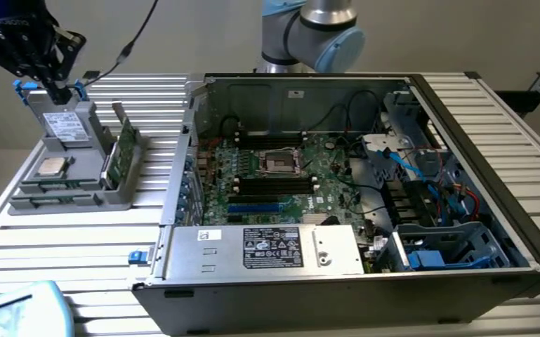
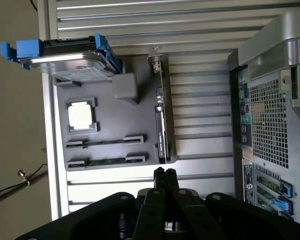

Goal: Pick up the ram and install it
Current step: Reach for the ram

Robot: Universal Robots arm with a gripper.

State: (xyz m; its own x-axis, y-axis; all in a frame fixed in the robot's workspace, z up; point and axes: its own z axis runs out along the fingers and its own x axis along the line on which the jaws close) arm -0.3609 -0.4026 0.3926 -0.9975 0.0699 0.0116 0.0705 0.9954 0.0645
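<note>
The ram (image 1: pixel 53 201) (image 2: pixel 105 161) is a thin green stick lying in the outermost slot of a grey holder (image 1: pixel 110 196) (image 2: pixel 120 127) on the slatted table, at the exterior view's left. My gripper (image 1: pixel 61 91) (image 2: pixel 164 173) hangs above that holder, over its near end, well clear of the ram. Its fingers are shut, pressed together with nothing between them. The open computer case (image 1: pixel 345 295) lies in the middle, with the motherboard's dark memory slots (image 1: pixel 270 184) exposed.
The holder also carries a hard drive with blue rails (image 1: pixel 64 126) (image 2: pixel 70 57), a silver CPU (image 1: pixel 53 166) (image 2: pixel 81 116) and an upright green expansion card (image 1: pixel 120 151) (image 2: pixel 161 120). The arm's base (image 1: pixel 312 35) stands behind the case. A pale blue object (image 1: pixel 17 312) sits at the near corner.
</note>
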